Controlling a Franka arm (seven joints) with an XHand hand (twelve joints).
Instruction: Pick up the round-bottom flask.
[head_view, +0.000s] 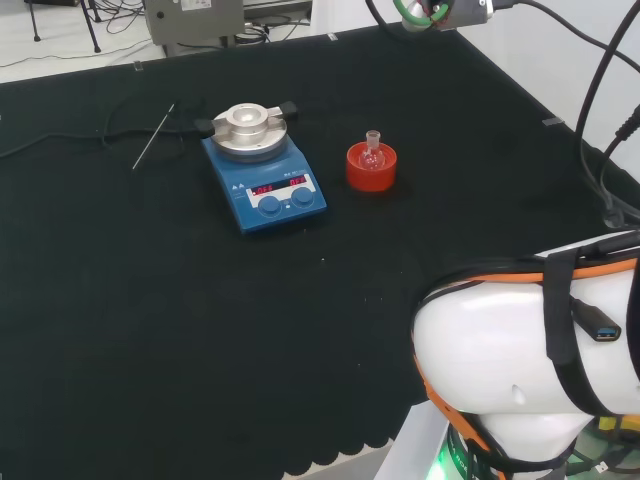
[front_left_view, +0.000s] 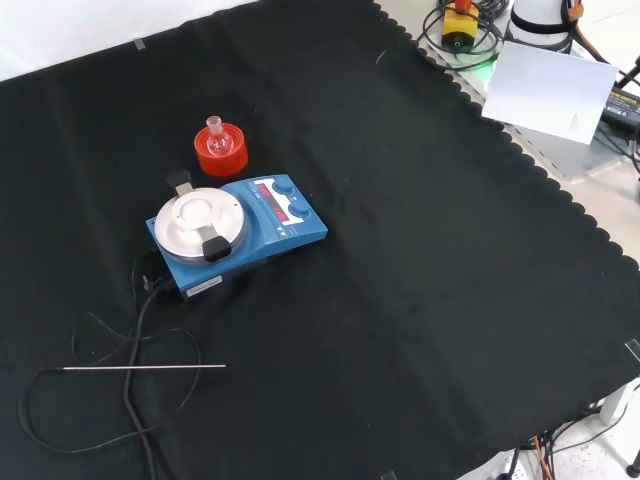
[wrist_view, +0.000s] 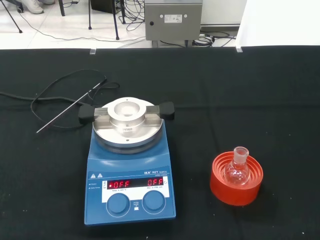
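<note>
Hotplate (wrist_view: 130, 172): blue, on desk (front_left_view: 420, 300); flask (wrist_view: 237, 170): upright in red stand (wrist_view: 236, 181), just beside hotplate; hand: state cannot be told

White arm link (head_view: 520, 370) bulks at lower right of head view, wrapped with black straps and orange band, black cable plugged at its side. Arm base (front_left_view: 545, 20) at top right of front view.

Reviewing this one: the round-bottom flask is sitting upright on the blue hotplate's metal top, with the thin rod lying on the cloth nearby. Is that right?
Not quite. The round-bottom flask sits upright in the red ribbed stand, beside the blue hotplate, not on its metal top, as the wrist view shows. The thin rod does lie on the cloth nearby.
</note>
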